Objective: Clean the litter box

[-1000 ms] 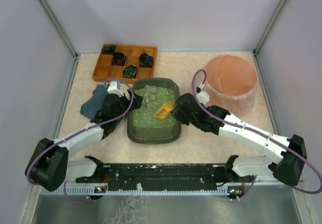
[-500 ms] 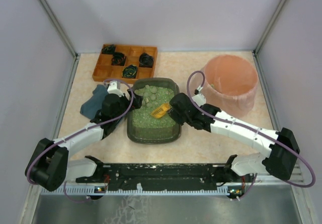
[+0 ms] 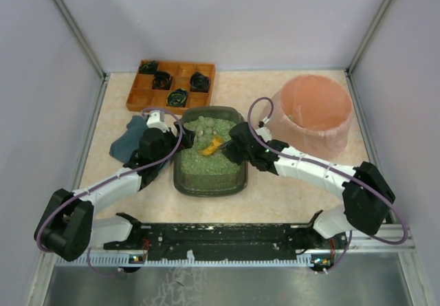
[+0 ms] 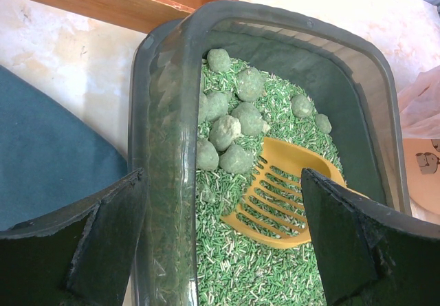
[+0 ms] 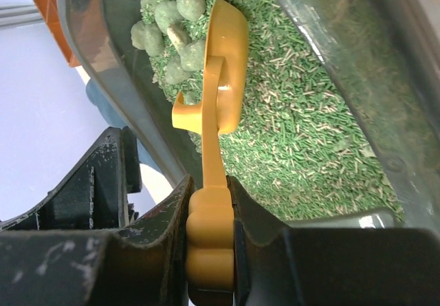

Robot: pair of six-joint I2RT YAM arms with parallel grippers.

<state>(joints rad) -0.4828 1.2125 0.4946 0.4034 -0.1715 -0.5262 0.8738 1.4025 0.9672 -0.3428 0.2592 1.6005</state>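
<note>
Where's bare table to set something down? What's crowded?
Free: the far strip of table between wooden tray and pink bin; the near strip between litter box and arm bases. Crowded: left of the box, with blue cloth and left gripper; the right arm crosses the gap toward the bin.

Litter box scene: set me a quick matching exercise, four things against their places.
Things:
1 yellow scoop
2 clumps
3 blue cloth
4 pink bin

Places:
a on the table, left of the litter box
b gripped by the right tool
c on the table, right of the litter box
d heaped at the litter box's far end

Pairs: 1-b; 2-d; 3-a; 4-c
</note>
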